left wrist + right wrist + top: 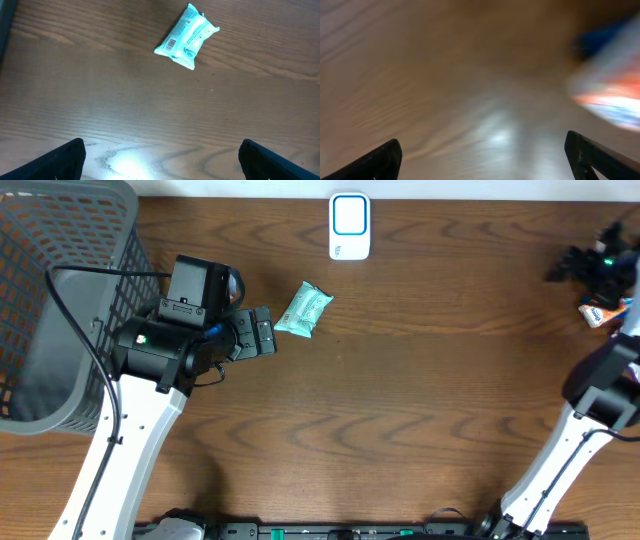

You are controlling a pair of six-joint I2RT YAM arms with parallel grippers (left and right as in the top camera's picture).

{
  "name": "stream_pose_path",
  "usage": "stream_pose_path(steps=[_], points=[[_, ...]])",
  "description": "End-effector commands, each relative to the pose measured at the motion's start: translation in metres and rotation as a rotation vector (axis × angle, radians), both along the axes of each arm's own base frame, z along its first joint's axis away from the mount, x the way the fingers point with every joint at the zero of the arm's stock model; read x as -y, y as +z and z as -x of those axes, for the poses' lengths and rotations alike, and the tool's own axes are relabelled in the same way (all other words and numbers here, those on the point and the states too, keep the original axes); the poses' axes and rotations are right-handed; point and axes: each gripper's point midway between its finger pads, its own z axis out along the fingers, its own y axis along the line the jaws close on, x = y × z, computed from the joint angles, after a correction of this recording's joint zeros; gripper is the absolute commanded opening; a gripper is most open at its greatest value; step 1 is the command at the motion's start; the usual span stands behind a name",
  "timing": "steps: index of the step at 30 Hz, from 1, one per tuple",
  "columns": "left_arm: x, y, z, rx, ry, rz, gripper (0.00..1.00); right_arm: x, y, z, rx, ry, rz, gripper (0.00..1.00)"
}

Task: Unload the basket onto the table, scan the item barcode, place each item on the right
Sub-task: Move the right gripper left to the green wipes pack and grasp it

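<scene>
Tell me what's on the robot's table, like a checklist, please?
Surface: brown wooden table, no spills seen.
Job's things: teal packet lying flat, barcode facing up; white scanner at the far edge, apart from it.
Clutter: grey basket on the left; small orange and white thing at the right edge, too blurry to name.
Grippers: left gripper open, beside the packet, not touching; right gripper open, nothing between its fingers.
Cables: black cable loops over the basket.
Surroundings: nothing seen.
</scene>
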Motion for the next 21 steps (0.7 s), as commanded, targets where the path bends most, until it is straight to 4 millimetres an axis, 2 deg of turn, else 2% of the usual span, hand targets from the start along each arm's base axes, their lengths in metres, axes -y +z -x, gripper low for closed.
stream_pose_path(steps=[1, 5, 7, 14, 17, 21], points=[[-0.004, -0.001, -0.002, 0.000, -0.003, -0.020, 0.98, -0.084, 0.011, -0.019, 0.089, 0.215, -0.201, 0.99], [-0.004, -0.001, -0.002, 0.000, -0.003, -0.021, 0.98, -0.145, 0.011, -0.017, 0.045, 0.329, -0.239, 0.99], [-0.004, -0.001, -0.002, 0.000, -0.003, -0.020, 0.98, -0.185, 0.009, -0.015, 0.023, 0.406, -0.246, 0.99], [-0.004, -0.001, -0.002, 0.000, -0.003, -0.021, 0.98, -0.304, -0.005, -0.007, 0.014, 0.637, -0.244, 0.99], [-0.004, -0.001, -0.002, 0.000, -0.003, -0.020, 0.98, -0.351, -0.019, -0.006, 0.008, 0.642, -0.256, 0.99], [-0.004, -0.001, -0.002, 0.000, -0.003, -0.020, 0.98, -0.400, -0.041, -0.001, -0.022, 0.573, -0.286, 0.99]])
